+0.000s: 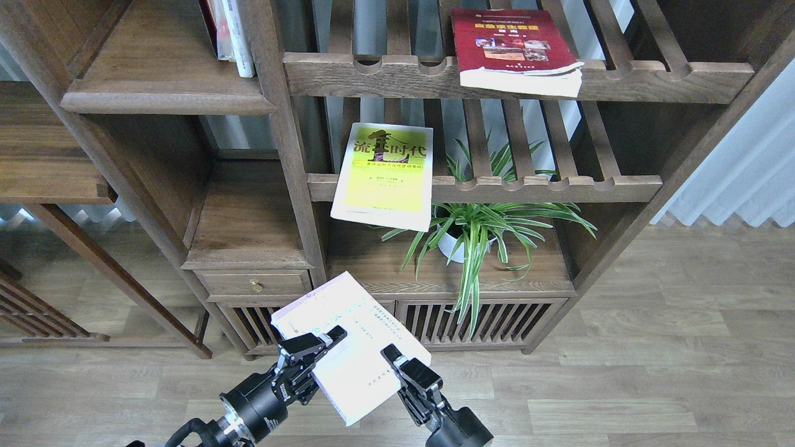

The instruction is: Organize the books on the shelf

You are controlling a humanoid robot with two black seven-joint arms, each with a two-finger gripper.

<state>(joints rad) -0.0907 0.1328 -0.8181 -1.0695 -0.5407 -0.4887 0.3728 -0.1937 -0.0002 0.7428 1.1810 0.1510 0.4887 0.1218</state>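
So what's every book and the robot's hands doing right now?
Pale book: tilted, held between both grippers.
Left gripper: jaws closed on the pale book's left edge.
Right gripper: jaws closed on its right side.
Yellow-green book: flat on the slatted rack, front overhanging.
Dark red book: flat on the upper rack.
Drawer: shut.

Solid dark-brown shelf (149, 81) (upper left), upright books (227, 31) at its right end.

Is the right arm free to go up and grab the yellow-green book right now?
Probably not. The right end effector is on the pale book, shared with the left end effector. The yellow-green book lies unobstructed on the slatted rack above.
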